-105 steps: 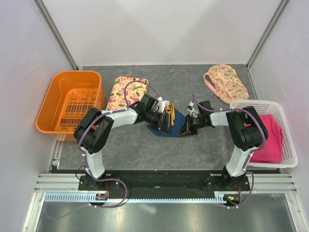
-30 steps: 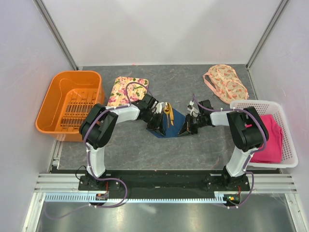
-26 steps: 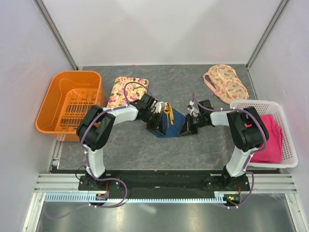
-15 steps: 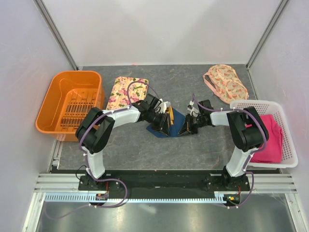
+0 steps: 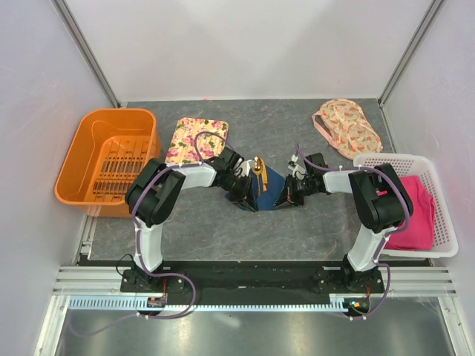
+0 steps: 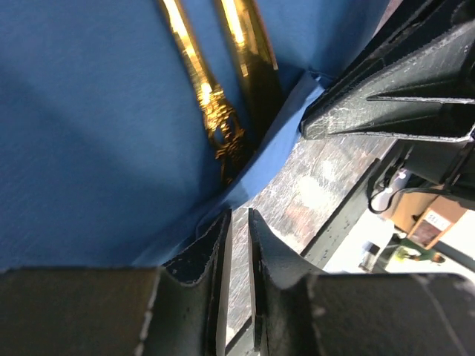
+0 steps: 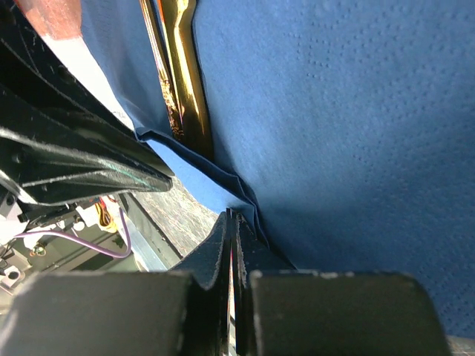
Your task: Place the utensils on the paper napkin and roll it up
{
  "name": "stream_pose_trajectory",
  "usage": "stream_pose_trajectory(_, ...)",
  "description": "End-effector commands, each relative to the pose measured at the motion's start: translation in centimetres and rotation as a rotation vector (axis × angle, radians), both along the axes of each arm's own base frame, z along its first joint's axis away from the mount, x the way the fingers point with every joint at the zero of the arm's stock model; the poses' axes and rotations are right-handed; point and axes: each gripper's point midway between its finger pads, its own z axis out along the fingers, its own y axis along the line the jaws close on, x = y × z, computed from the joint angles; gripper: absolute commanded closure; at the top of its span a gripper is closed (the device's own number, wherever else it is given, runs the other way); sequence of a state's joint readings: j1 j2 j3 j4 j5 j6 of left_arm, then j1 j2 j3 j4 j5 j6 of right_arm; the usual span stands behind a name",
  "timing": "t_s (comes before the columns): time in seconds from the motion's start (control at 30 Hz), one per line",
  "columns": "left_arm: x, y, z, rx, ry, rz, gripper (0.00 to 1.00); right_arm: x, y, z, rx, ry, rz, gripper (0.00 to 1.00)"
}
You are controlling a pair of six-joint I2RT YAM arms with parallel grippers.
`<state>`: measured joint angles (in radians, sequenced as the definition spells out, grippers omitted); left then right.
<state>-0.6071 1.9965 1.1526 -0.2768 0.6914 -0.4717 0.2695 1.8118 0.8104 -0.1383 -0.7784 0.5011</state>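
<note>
**Entry: napkin roll, edge-lift stage**

- Arm bases (image 5: 245, 282): stood at the bottom of the top view, with both arms reaching to centre frame.
- Left gripper (image 6: 236, 219): its fingers stood a narrow slit apart with nothing seen between them. The tips sat against the raised lower edge of the paper napkin (image 6: 89, 133).
- Right gripper (image 7: 231, 222): its fingers were closed flat together, apparently pinching the napkin's folded edge, since the crease ran straight into the tips.
- Paper napkin: navy, lying on the grey table (image 5: 297, 133) at centre frame between the two grippers.
- Utensils (image 5: 257, 169): gold, lying on the napkin, with one end showing at its upper edge.
- Beyond these:
  - floral tray (image 5: 194, 141), upper left of centre
  - orange basket (image 5: 78, 159), left
  - floral bag (image 5: 346, 126), upper right
  - white basket (image 5: 444, 222) holding a pink cloth (image 5: 417, 211), right

Step judged: placing was done and rolling had just begun.

Next move called for: both grippers carrying the edge evenly over the handles, without tearing the thin paper or letting the utensils slide out.
</note>
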Motion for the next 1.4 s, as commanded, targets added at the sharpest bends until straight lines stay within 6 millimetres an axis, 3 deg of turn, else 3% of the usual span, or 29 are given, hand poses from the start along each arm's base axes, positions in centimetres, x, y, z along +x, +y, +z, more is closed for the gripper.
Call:
stream_pose_trajectory(0.0,0.1,1.0,-0.1,-0.004,0.037,0.054,0.79,1.1,-0.5,0.0,-0.048,-0.064,-0.004,0.99)
stream_pose_trajectory(0.4,-0.4,2.9,1.1,-0.046,0.075,0.099,0.79,1.2,-0.5,0.0,-0.049,-0.066,-0.005,0.99)
stream_pose_trajectory(0.57,-0.2,1.2,5.9,-0.193,-0.099,-0.004,0.78,1.1,-0.4,0.2,-0.045,-0.072,-0.001,0.99)
stream_pose_trajectory(0.63,0.3,0.6,6.8,-0.209,-0.127,-0.015,0.78,1.1,-0.4,0.2,-0.042,-0.069,-0.002,0.99)
stream_pose_trajectory(0.77,1.1,-0.2,6.1,-0.197,-0.115,0.010,0.78,1.0,-0.4,0.1,-0.040,-0.064,-0.002,0.99)
stream_pose_trajectory(1.0,1.6,-0.8,2.6,-0.142,-0.063,0.021,0.79,1.1,-0.3,0.3,-0.036,-0.067,-0.002,0.99)
stream_pose_trajectory(1.1,1.8,-0.9,2.7,-0.146,-0.067,0.020,0.79,1.2,-0.3,0.4,-0.036,-0.072,-0.002,0.99)
stream_pose_trajectory(1.2,1.9,-0.7,2.3,-0.116,-0.064,0.026,0.80,1.2,-0.3,0.3,-0.037,-0.067,-0.001,0.99)
stream_pose_trajectory(1.37,2.0,0.5,-0.1,-0.021,-0.031,0.056,0.83,1.4,-0.2,0.6,-0.031,-0.070,0.000,0.98)
